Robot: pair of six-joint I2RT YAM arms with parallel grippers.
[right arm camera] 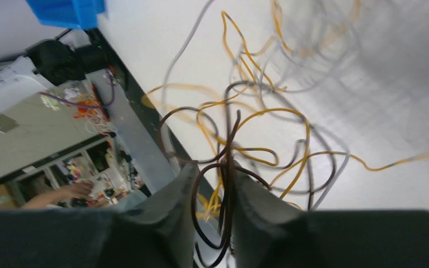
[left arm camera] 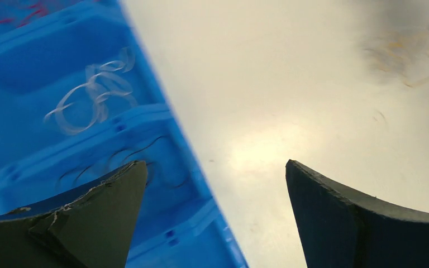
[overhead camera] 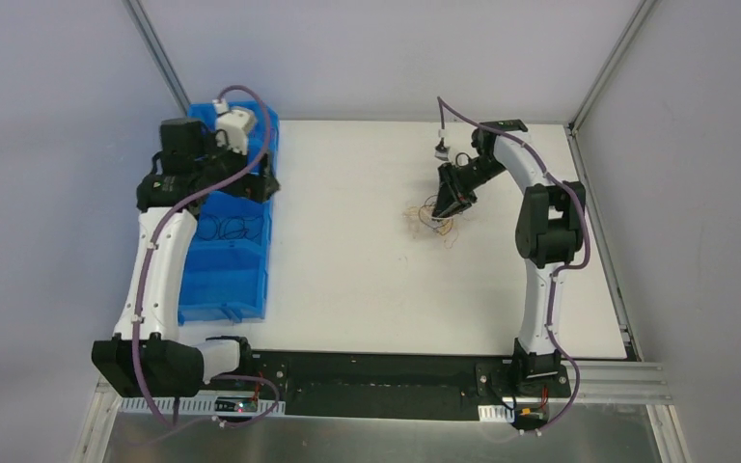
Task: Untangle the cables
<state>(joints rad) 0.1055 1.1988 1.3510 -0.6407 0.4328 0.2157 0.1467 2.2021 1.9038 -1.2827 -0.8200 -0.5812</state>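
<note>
The cables (overhead camera: 433, 218) are a small tangle of thin orange-yellow, black and white wires on the white table, right of centre. My right gripper (overhead camera: 446, 204) is just above the tangle. In the right wrist view the right gripper (right arm camera: 215, 167) is opening at dark black wire loops (right arm camera: 227, 184), and yellow and white loops (right arm camera: 290, 139) spread on the table beyond. My left gripper (overhead camera: 249, 181) hangs over the blue bin (overhead camera: 222, 289), open and empty (left arm camera: 214, 163). The tangle shows blurred at the far right of the left wrist view (left arm camera: 413, 50).
The blue bin (left arm camera: 28, 61) has several compartments; one holds white wires (left arm camera: 95, 92), one holds black wires (left arm camera: 123, 159), and red wires (left arm camera: 22, 11) show at the far end. A metal frame rail (overhead camera: 598, 231) runs along the table's right edge.
</note>
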